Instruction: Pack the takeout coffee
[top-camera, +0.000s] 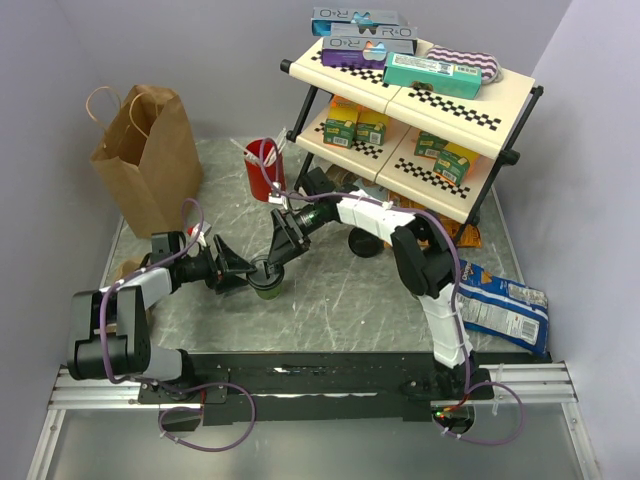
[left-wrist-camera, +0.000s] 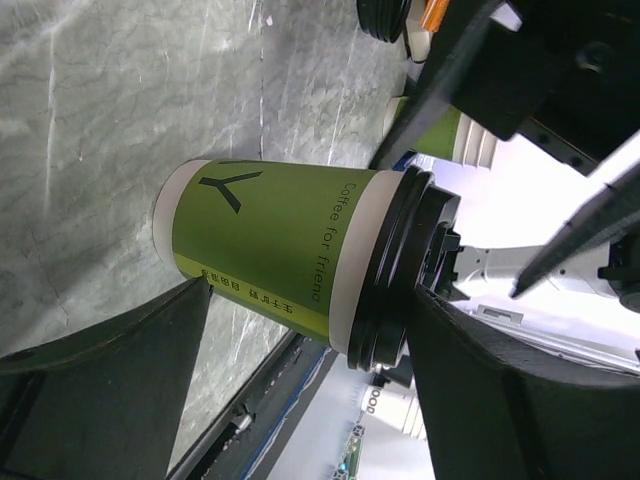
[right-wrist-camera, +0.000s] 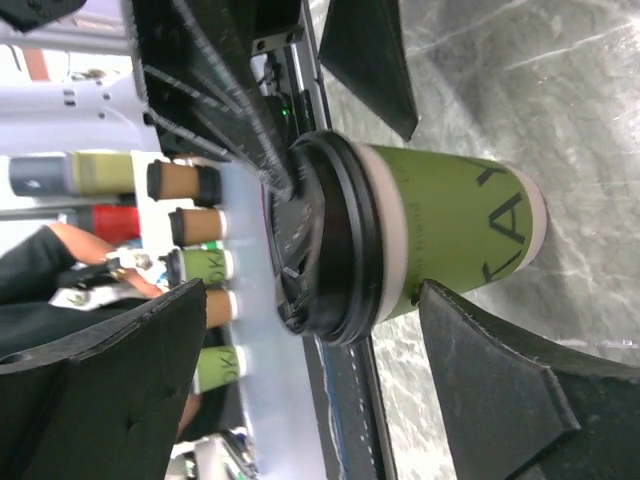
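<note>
Jaws open on both arms, nothing gripped. Left jaws are spread wide w/ the takeout coffee (left-wrist-camera: 280, 255) btwn the fingers (left-wrist-camera: 110, 400). One finger tip looks v close to the cup wall; touching or not, can't tell. Right jaws are also wide, w/ the cup framed btwn them in the right wrist view and no squeeze that I can see.

Cup stands upright on the desk (top-camera: 340, 290), black lid (right-wrist-camera: 330, 240) on, centre-front, a bit ahead of the arm bases. The arms reach it from opp sides. Paper bag (top-camera: 150, 160) stands at far left rear, handles up, well apart from the cup.

Step in hand, my read: work at the cup's lid, both arms together.
- Both sets closing at once risks a finger clash, since the left jaws show right behind the lid in the right wrist view. Best if they close in turn.
- For the lift, grip the green wall below the lid rim, not the lid, which could pop.
- Squeeze light: paper dents, and the cup may hold liquid.
- Keep it upright thru lift + carry.
- Left arm sits nearer the bag, so prob the better carrier.
- Red cup (top-camera: 263, 170) w/ sticks and rack (top-camera: 470, 105) sit behind. Lift straight up first, then swing left.
- Lower into the bag, don't drop.
</note>
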